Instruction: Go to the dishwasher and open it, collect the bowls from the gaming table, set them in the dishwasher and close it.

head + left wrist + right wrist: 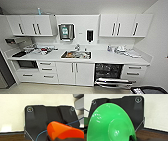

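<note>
White kitchen table (100, 57) runs wall to wall, with a sink (76, 54) sunk in the middle. Left end's got a pile of clutter (41, 50) and something dark (19, 53) near the corner. More blurry stuff (123, 51) sits at the right end by the back edge.

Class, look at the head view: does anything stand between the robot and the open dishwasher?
Nothing visible does. The dishwasher stands open, its door folded down, with bare floor before it.
</note>
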Robot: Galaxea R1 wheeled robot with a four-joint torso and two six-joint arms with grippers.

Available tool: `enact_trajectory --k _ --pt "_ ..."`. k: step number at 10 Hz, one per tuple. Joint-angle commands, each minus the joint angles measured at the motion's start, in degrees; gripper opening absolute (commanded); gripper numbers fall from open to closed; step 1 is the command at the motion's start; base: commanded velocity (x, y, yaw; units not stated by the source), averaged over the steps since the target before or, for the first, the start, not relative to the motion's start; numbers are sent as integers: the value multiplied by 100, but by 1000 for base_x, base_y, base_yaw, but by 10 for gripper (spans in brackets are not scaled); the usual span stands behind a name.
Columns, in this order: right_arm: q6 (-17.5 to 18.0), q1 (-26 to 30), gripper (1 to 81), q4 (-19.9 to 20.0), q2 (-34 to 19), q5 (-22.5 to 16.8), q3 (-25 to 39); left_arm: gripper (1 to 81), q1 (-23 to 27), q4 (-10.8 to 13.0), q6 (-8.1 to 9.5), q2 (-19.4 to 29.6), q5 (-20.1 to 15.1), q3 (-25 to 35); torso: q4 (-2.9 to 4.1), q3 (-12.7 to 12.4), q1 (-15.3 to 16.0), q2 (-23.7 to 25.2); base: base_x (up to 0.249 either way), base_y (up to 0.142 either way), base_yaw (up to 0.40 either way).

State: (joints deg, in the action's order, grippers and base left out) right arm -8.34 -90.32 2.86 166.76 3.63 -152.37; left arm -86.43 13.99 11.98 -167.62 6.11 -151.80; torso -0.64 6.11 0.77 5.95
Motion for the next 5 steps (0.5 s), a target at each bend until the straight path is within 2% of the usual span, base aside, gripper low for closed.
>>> enact_trajectory --k 1,5 --pt "-1 220 10 -23 -52 -311 -2 10 271 68 -29 35 -233 1 0 0 0 0 103 0 0" --pt "-1 246 10 -49 -26 -311 -2 10 271 68 -29 53 -242 1 0 0 0 0 103 0 0"
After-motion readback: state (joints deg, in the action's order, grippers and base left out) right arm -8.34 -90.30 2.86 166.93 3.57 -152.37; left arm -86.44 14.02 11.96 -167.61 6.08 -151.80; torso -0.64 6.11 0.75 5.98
